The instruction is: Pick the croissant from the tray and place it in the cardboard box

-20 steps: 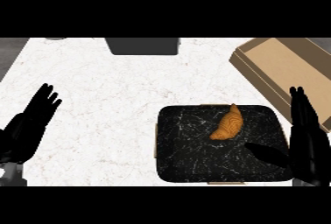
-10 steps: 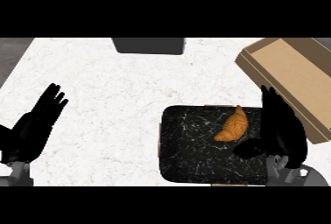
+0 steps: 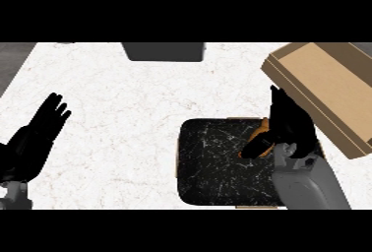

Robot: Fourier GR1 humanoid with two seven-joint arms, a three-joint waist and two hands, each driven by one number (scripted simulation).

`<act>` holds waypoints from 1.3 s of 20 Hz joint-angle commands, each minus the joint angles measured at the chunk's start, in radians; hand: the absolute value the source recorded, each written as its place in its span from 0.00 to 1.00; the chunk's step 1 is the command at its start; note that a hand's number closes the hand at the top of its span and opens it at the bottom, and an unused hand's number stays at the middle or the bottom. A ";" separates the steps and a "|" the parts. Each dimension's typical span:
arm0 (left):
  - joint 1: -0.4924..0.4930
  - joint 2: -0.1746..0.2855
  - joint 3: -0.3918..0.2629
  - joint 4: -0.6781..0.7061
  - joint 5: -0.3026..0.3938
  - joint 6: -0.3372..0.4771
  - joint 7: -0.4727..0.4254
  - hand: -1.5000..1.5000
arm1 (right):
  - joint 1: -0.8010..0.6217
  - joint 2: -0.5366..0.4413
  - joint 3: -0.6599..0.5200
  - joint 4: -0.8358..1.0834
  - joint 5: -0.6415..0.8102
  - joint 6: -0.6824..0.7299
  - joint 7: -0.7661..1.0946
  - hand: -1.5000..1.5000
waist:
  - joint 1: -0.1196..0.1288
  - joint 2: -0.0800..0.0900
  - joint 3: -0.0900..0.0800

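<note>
The croissant lies in the far half of the black marbled tray. Only an orange sliver of it shows between the thumb and the palm of my right hand. That hand sits over it with fingers straight and pointing away, thumb spread across the pastry, and I cannot tell whether it touches. The open cardboard box stands tilted at the upper right, close beside the hand's fingers. My left hand rests open at the left edge, far from the tray.
A dark grey block sits at the counter's far edge, centre. White marbled counter spreads between the left hand and the tray. The box's near corner reaches the tray's right side.
My right hand has moved left and forward from the tray's right edge to over the croissant, now hiding most of it. The left hand has shifted only slightly.
</note>
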 commanded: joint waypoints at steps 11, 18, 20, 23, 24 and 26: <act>0.001 -0.026 0.021 0.025 -0.032 0.003 -0.022 0.50 | -0.100 0.102 -0.083 0.066 0.019 0.228 0.242 0.00 | -0.018 -0.001 0.002; -0.006 -0.034 0.026 -0.024 -0.031 -0.006 0.027 0.50 | -0.130 0.103 -0.013 0.147 0.034 0.143 0.223 0.00 | -0.004 0.000 0.003; 0.040 -0.050 0.027 -0.001 -0.034 -0.027 -0.012 0.50 | -0.138 0.103 -0.075 0.188 0.074 0.160 0.141 0.00 | -0.005 0.001 0.002; -0.022 -0.018 0.054 -0.022 -0.020 -0.017 0.052 0.50 | -0.143 0.103 -0.059 0.166 0.073 0.221 0.201 0.00 | -0.011 -0.001 0.002; 0.001 -0.063 0.015 0.006 -0.050 -0.016 -0.001 0.50 | -0.143 0.103 -0.036 0.223 0.077 0.161 0.196 0.00 | -0.005 0.002 0.002; 0.032 -0.031 0.050 -0.016 -0.031 -0.044 0.008 0.50 | -0.100 0.103 -0.071 0.218 0.104 0.160 0.135 0.00 | -0.008 0.000 0.003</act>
